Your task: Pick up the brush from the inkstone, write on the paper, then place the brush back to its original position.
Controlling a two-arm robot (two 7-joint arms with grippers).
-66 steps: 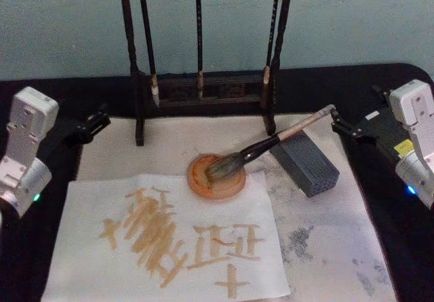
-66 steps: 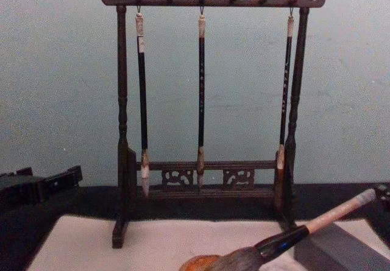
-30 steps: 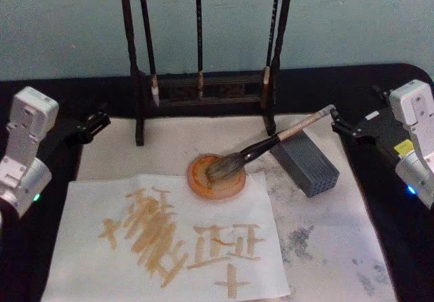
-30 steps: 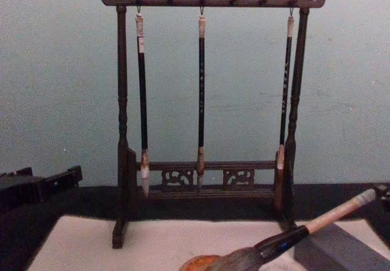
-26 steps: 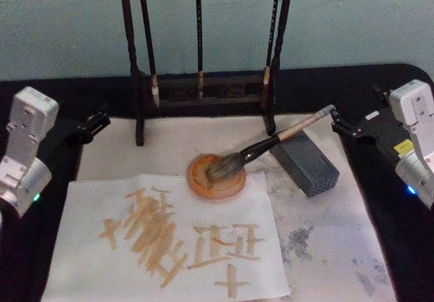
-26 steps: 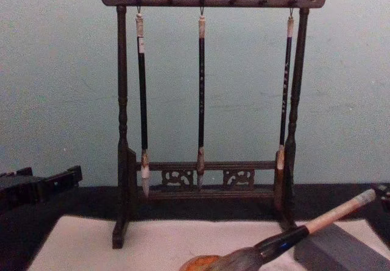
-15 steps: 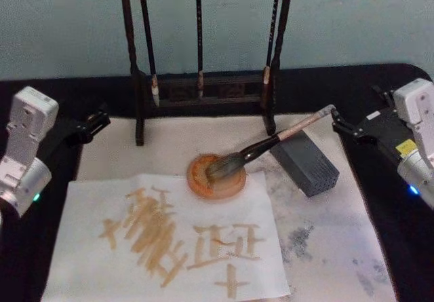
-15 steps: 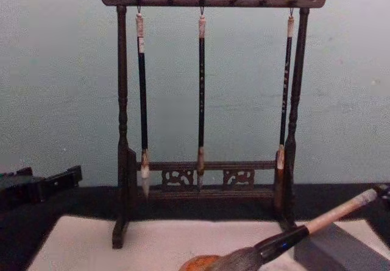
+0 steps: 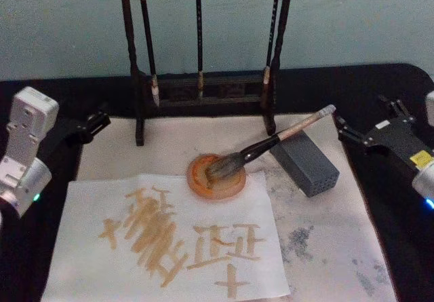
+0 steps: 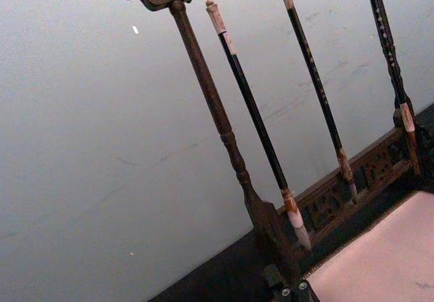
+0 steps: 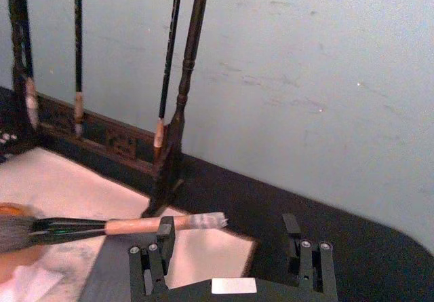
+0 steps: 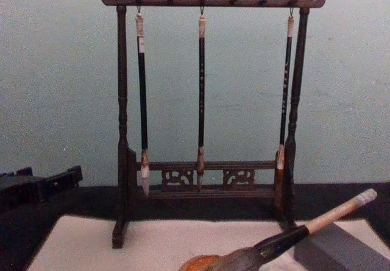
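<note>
1. The left claw (image 9: pixel 95 121) hangs over the black tabletop (image 9: pixel 61 88) at the left edge of the felt mat (image 9: pixel 319 248), apart from everything on it. It is wide open.
2. The paper (image 9: pixel 81 254) lies flat on the near left part of the mat and bears ochre strokes.
3. At the back stands the wooden rack (image 12: pixel 122 131), with three slim brushes (image 12: pixel 200 94) hanging from its top bar.
4. The inkstone (image 9: pixel 218 183), a round orange dish, sits on the paper's far edge, near its right corner.
5. The brush (image 9: pixel 271 141) lies tilted. Its bushy head rests in the inkstone, its shaft leans on the grey block (image 9: pixel 308 166), and its pale handle points up and to the right.
6. The right claw (image 11: pixel 227 233) is spread wide and holds nothing. It hovers just beyond the brush's handle end, close to it but apart.
</note>
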